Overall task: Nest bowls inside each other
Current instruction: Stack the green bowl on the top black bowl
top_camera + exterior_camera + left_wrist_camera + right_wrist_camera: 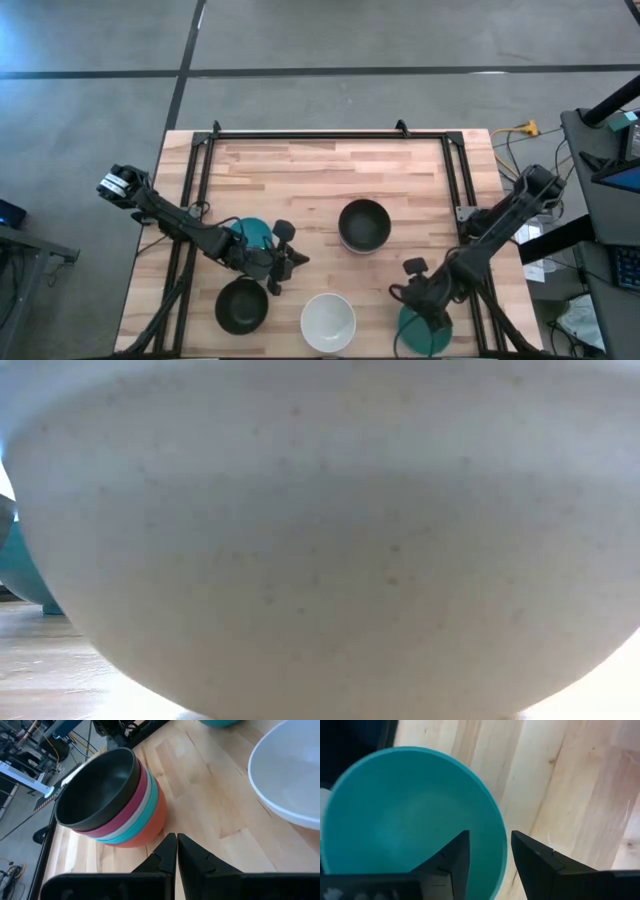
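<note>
Wooden table [310,170] | stack [363,225]: 1 | white bowl [328,322]: 1 | teal bowls [424,330]: 2

Low view probably against white bowl [320,560].

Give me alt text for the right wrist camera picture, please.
The right pincer stands open astride the rim of a round teal plastic bowl, one finger inside it and one outside. The bowl sits on a pale wooden table.

Wooden table [300,175] inside black frame [330,133] on grey floor [90,120]
</note>
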{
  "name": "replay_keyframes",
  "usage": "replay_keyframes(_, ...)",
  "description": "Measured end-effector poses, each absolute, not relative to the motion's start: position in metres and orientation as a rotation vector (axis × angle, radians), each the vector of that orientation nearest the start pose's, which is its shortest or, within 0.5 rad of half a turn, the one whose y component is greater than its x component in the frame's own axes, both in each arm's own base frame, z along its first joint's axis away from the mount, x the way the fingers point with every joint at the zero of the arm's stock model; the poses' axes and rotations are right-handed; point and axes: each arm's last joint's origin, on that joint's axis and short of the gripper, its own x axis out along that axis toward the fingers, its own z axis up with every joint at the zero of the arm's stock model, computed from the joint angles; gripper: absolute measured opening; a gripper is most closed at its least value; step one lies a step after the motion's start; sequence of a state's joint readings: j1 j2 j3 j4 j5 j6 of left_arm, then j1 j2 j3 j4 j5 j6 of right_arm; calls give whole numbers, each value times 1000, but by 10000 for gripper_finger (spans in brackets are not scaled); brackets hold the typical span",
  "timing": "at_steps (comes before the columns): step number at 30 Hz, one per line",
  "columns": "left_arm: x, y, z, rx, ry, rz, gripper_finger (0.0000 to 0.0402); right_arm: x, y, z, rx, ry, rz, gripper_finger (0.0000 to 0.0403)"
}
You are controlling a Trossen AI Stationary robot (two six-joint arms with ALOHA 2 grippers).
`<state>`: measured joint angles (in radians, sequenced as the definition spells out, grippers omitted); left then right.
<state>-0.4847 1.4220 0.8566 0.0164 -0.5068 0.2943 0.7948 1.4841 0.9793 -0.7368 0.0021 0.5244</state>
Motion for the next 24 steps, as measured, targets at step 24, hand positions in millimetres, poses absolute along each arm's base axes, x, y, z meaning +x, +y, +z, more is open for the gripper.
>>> replay_keyframes(24, 272, -127, 236, 546, 480, -49, 0, 198, 201, 188, -138, 1392, 324, 27)
